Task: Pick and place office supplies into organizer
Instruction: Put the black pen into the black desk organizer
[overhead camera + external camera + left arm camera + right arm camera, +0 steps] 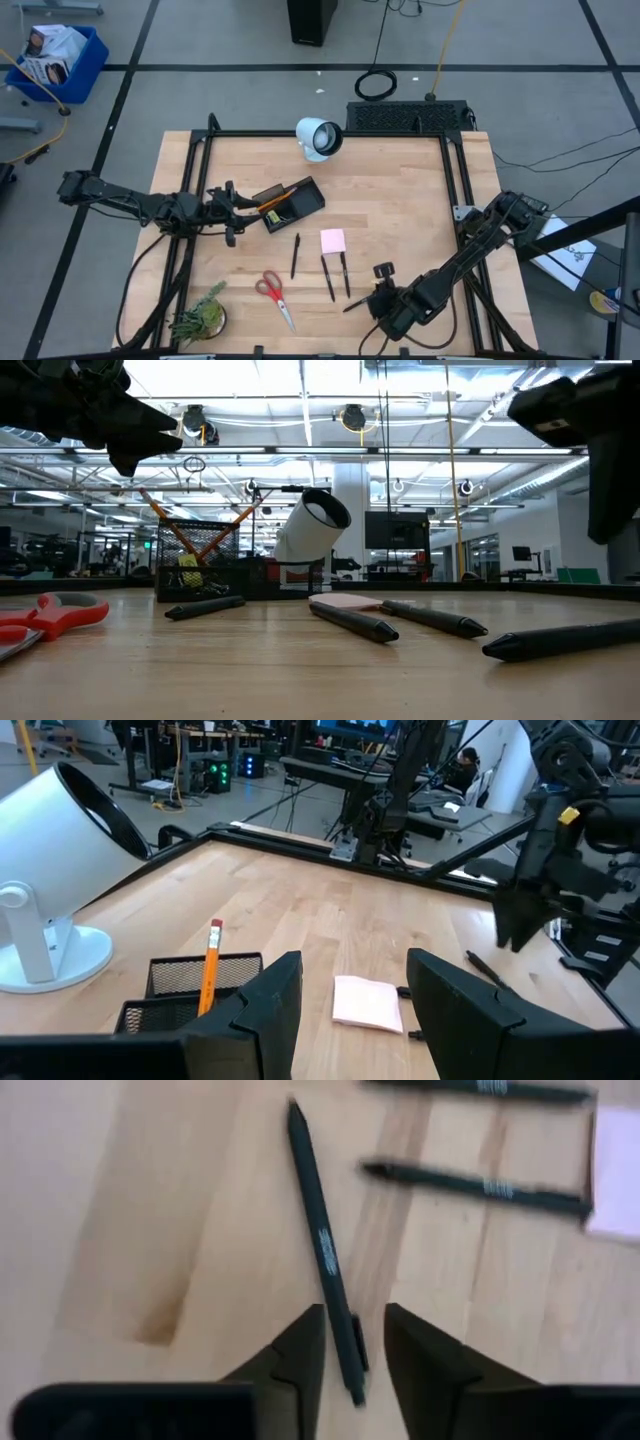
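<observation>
The black organizer (292,203) sits left of the table's middle, with orange pencils (275,197) leaning in it. My left gripper (236,211) hovers open just left of it and holds nothing. On the wood lie a pink sticky pad (333,240), three black pens (327,277) and red-handled scissors (272,294). A fourth black pen (325,1240) lies flat near the near edge. My right gripper (355,1350) hangs open above its clip end, one finger on either side. In the low view this pen (560,640) rests on the table, clear of the arm above it.
A white lamp-like cylinder (319,138) stands at the far edge behind the organizer. A green plant (200,318) sits at the near left corner. A black grille-like box (410,116) lies beyond the far edge. Bare wood spreads over the table's right half (410,200).
</observation>
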`<action>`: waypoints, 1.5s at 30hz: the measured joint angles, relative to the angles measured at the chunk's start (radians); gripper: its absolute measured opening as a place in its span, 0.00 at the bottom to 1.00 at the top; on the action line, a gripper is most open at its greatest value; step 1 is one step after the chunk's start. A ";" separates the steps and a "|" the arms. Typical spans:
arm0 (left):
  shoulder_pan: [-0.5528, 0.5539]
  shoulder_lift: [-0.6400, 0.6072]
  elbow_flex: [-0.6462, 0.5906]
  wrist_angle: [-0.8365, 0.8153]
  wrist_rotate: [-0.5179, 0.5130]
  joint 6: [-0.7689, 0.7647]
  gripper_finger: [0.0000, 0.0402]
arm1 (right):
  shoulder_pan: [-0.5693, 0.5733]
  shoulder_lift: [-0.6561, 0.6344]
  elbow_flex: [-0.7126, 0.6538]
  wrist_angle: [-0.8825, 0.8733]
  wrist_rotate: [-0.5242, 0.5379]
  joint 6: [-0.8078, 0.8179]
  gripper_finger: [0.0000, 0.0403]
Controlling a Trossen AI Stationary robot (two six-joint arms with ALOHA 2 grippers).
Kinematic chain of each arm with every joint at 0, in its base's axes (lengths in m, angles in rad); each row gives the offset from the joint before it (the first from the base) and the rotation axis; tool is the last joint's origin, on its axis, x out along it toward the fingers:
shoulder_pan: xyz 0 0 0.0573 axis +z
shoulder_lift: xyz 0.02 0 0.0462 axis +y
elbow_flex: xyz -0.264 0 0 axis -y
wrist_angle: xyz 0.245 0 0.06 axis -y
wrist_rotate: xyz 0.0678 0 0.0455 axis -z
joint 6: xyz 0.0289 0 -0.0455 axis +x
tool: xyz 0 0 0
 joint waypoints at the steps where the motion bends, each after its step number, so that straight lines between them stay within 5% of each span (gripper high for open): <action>1: 0.000 0.002 0.000 0.001 0.000 0.000 0.46 | 0.000 0.002 -0.002 -0.012 -0.001 0.008 0.27; 8: 0.000 0.049 0.000 0.005 0.000 -0.012 0.46 | -0.035 0.023 -0.076 0.071 -0.052 -0.022 0.38; 17: 0.000 0.121 0.000 0.024 0.000 -0.013 0.46 | -0.033 0.013 -0.249 0.324 -0.090 0.027 0.31; 33: 0.000 0.130 0.000 0.139 0.000 -0.057 0.46 | 0.073 -0.026 -0.687 1.122 0.164 -0.055 0.29; 45: 0.000 0.130 0.000 0.209 0.000 -0.129 0.46 | 0.106 -0.011 -0.856 1.328 0.198 -0.064 0.30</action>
